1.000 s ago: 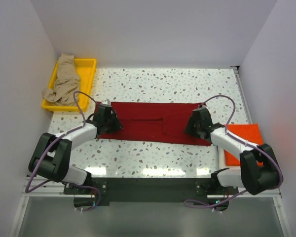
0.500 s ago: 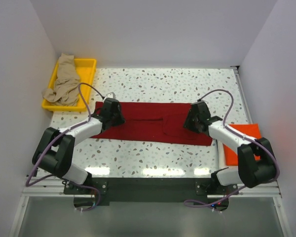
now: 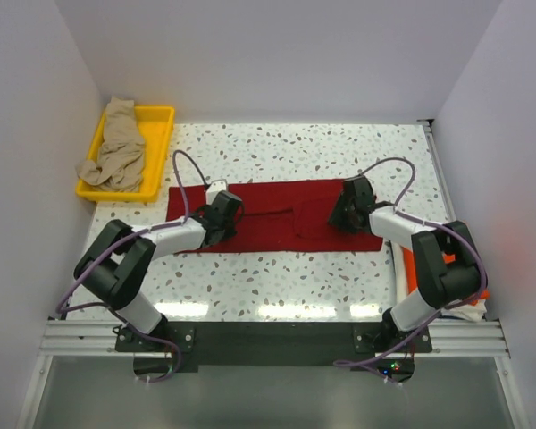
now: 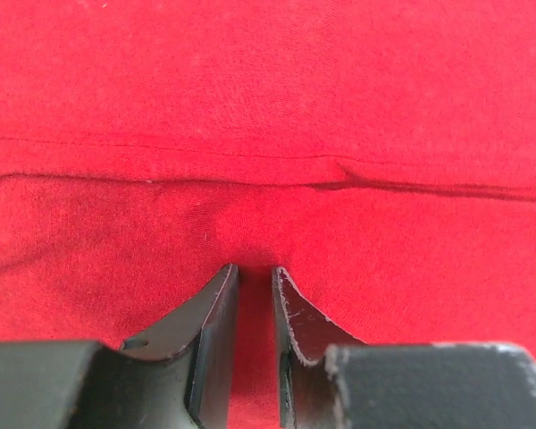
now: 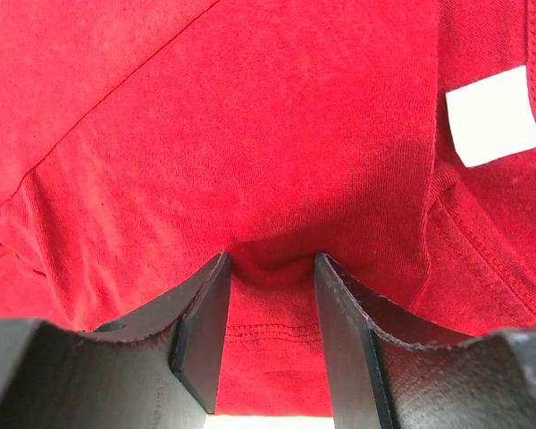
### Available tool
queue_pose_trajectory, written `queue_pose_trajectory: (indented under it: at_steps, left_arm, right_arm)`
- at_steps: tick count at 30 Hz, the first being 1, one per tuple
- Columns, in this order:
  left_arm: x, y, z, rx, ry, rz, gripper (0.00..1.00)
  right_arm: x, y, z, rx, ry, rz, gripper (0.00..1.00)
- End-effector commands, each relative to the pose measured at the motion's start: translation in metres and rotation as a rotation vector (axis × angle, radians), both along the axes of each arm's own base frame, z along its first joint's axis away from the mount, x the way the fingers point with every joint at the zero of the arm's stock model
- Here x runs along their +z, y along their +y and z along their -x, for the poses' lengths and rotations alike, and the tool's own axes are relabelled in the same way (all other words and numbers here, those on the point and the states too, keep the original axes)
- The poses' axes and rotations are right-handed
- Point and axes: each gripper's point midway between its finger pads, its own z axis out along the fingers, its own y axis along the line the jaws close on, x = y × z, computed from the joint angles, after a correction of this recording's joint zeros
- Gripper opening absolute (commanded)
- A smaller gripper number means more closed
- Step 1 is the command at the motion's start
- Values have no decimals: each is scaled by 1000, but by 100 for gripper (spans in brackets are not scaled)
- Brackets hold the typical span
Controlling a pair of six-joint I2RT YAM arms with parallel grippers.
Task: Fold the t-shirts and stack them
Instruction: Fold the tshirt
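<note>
The dark red t-shirt (image 3: 277, 219) lies folded into a long strip across the middle of the table. My left gripper (image 3: 223, 213) rests on its left part, jaws nearly closed with red cloth (image 4: 268, 107) pinched between them (image 4: 255, 268). My right gripper (image 3: 344, 210) is on its right part, and a bunched fold of red cloth (image 5: 250, 116) sits between its jaws (image 5: 272, 257). The tan-beige t-shirt (image 3: 116, 147) is heaped in the yellow tray. The orange t-shirt (image 3: 410, 273) lies at the right edge on a white one (image 3: 469, 311), both mostly hidden by my right arm.
The yellow tray (image 3: 161, 121) stands at the far left corner. White walls close in the table on the left, back and right. A white label (image 5: 491, 114) shows on the red shirt in the right wrist view.
The left gripper has moved inward along the red shirt toward its middle, and the right one has moved mostly away from me. The shirt's near edge has shifted slightly away from me.
</note>
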Motion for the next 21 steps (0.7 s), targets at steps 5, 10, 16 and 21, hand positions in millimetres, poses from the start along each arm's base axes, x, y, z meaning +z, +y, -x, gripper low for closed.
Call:
queue_pose_trajectory:
  at_steps: [5,10,16,21]
  left_arm:
    - [-16,-11,38,-68,71,-84,26]
    - [-8,-29,60,-101,80,-23,26]
    - [8,-60,86,-158,92,84,26]
    - [12,-102,104,-213,109,142,27]
  right_arm:
    - [-10,-4,-28,10,33,80,47]
    - [-24,-8,-54,62,101,191,47]
    - [-9,-2,-127,149,78,306,48]
    - [-17,4,-161,225,93,369,48]
